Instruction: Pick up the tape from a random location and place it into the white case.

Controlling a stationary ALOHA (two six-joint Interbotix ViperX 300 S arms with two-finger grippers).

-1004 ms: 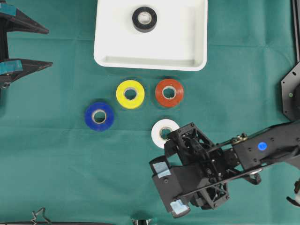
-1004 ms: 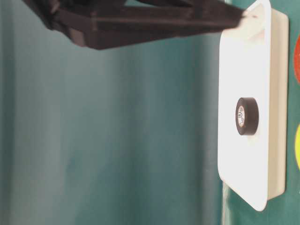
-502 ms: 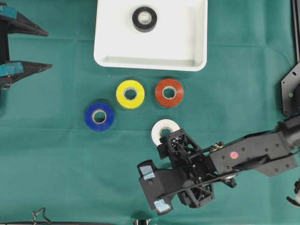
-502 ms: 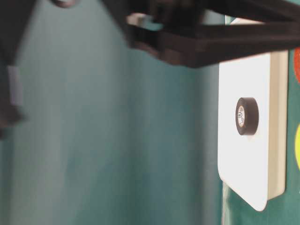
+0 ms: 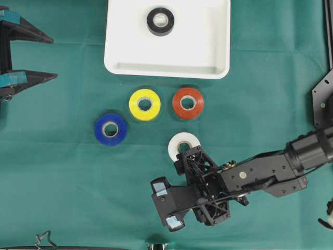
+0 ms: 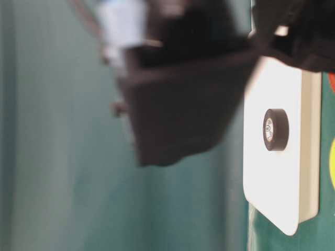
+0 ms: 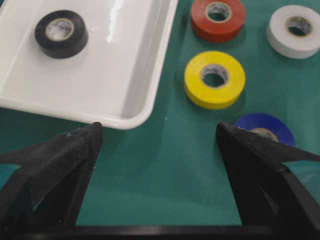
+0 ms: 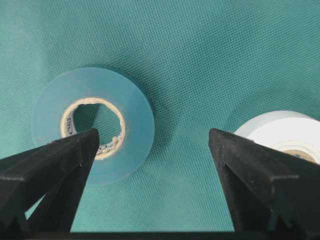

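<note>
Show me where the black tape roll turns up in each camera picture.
Overhead: black tape roll top centre, inside the white case.
Table-level: right side, mid-height, on the case.
Left wrist: upper left, in the case.
Right wrist: not in it.
Shared landmark: the white case.

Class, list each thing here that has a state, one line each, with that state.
white case: holds black tape, lying flat.
yellow tape: flat on cloth.
red tape: flat on cloth.
blue tape: flat on cloth.
white tape: flat on cloth.
teal tape: flat on cloth, below right gripper.
left gripper: fingers open, empty.
right gripper: fingers open, empty.
</note>
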